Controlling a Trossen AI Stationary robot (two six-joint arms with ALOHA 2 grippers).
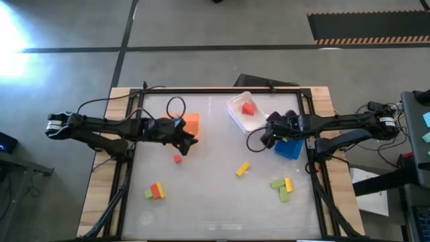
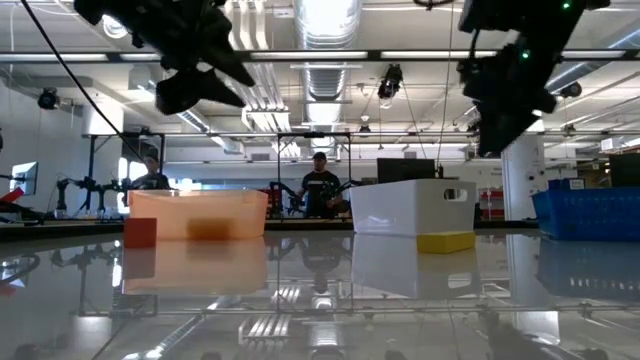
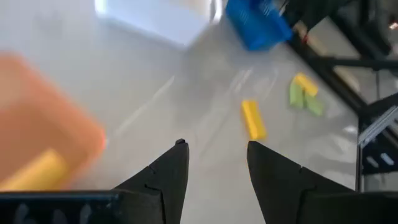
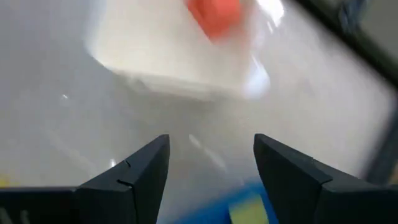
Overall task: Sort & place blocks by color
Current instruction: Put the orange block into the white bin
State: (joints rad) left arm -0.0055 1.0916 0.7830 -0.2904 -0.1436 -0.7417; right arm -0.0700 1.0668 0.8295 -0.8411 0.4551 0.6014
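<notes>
Left gripper (image 1: 189,142) beside orange bin (image 1: 191,122), fingers apart, empty. Right gripper (image 1: 267,136) between white bin (image 1: 236,115) and blue bin (image 1: 290,148), fingers apart, empty. Red block (image 1: 248,108) inside white bin. Remaining blocks (image 1: 283,187) scattered on near half of table (image 1: 215,208).

Red block (image 1: 248,108) seen lying inside white bin (image 1: 236,115). Small red block (image 1: 177,158) lying alone on table, just below orange bin (image 1: 192,122). Yellow block (image 1: 242,169) found mid-table, tilted diagonally, apart from others. Yellow-red-green cluster (image 1: 156,191) packed touching at lower left. Green/yellow group (image 1: 283,186) at lower right: yellow piece upright beside two green pcs. Yellow block (image 3: 38,172) glimpsed in orange bin, blurred.
</notes>
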